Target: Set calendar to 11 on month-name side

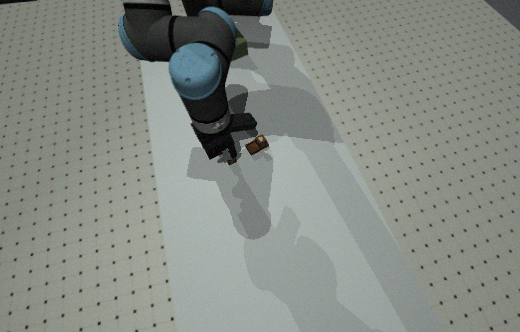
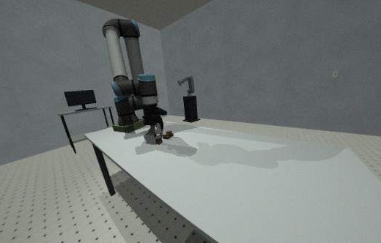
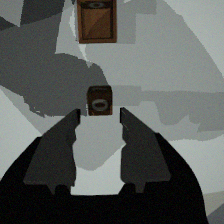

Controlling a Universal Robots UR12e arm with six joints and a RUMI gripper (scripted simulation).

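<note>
A small brown cube [image 3: 100, 100] lies on the white table, with a white oval digit on the face toward my wrist camera. My gripper [image 3: 100, 109] hangs just over it, fingers partly apart and wider than the cube. The cube sits right at the fingertips, and neither finger touches it. The brown calendar tray [image 3: 96, 21] lies a short way beyond the cube, with a second digit piece at its far end, cut off by the frame edge. In the top view, the gripper [image 1: 227, 156] stands over the cube [image 1: 230, 162], and the tray [image 1: 255, 145] is to its right.
The arm's green base plate [image 2: 128, 126] sits at the far end of the long white table [image 2: 253, 176]. A desk with a monitor [image 2: 80, 98] and a second small arm on a pedestal [image 2: 190, 106] stand off the table, far away.
</note>
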